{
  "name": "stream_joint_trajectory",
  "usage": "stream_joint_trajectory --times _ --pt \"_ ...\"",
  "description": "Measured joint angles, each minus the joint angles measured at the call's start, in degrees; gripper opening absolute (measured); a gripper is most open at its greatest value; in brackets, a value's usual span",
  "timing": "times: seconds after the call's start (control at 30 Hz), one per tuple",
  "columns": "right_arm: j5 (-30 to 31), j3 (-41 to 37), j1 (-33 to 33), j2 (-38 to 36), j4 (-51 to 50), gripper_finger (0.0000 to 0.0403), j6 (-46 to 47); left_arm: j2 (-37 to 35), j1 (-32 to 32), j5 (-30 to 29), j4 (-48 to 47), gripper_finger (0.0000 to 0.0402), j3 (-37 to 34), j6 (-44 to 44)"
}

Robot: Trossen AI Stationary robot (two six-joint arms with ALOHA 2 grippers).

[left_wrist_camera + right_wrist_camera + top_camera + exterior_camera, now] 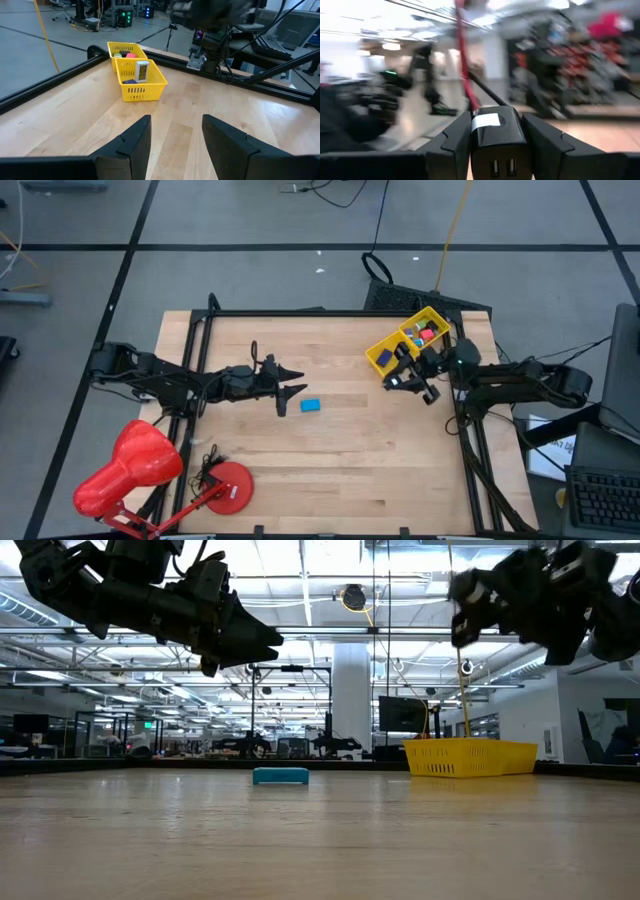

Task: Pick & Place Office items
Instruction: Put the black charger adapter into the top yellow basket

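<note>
The blue piece lay flat on the table, its long axis running across, just ahead of the left gripper and slightly to one side. That gripper hovered above the table, its 2 fingers spread apart and empty, clearly the nearer arm. The right gripper hung beside the yellow tray, clamped on a black block with a white label.

Blue office item, yellow tray, red lamp, black block with white label
</note>
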Motion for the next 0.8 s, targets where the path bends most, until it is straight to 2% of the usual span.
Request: stream_joint_trajectory --times 0.1,0.2,0.3,0.4,0.47,0.67,0.8 --pt "5.8 0.0 -2.0 0.0 -11.7 0.0138 -6.0 0.0 0.0 0.0 0.0 0.0177 0.0 -0.1" --pt "17.2 0.0 -4.6 0.0 -23.9 0.0138 -11.9 0.0 0.0 0.0 0.0 0.0177 0.0 -0.4" --pt "29.6 0.0 -7.5 0.0 -30.7 0.0138 -13.7 0.0 0.0 0.0 -0.1 0.0177 0.0 -0.3" --pt "42.9 0.0 -10.3 0.0 -33.2 0.0138 -13.9 0.0 0.0 0.0 -0.1 0.0177 0.0 -0.3" --pt "49.4 0.0 -11.8 0.0 -33.7 0.0138 -14.3 0.0 0.0 0.0 -0.1 0.0177 0.0 -0.3" --pt "59.3 0.0 -13.6 -1.6 -34.2 0.0138 -15.9 0.0 0.0 0.0 -0.1 0.0177 0.0 -0.3" --pt "67.9 0.0 -13.6 -2.8 -38.8 0.0138 -19.7 0.0 0.0 0.0 -0.5 0.0177 0.0 -0.5"
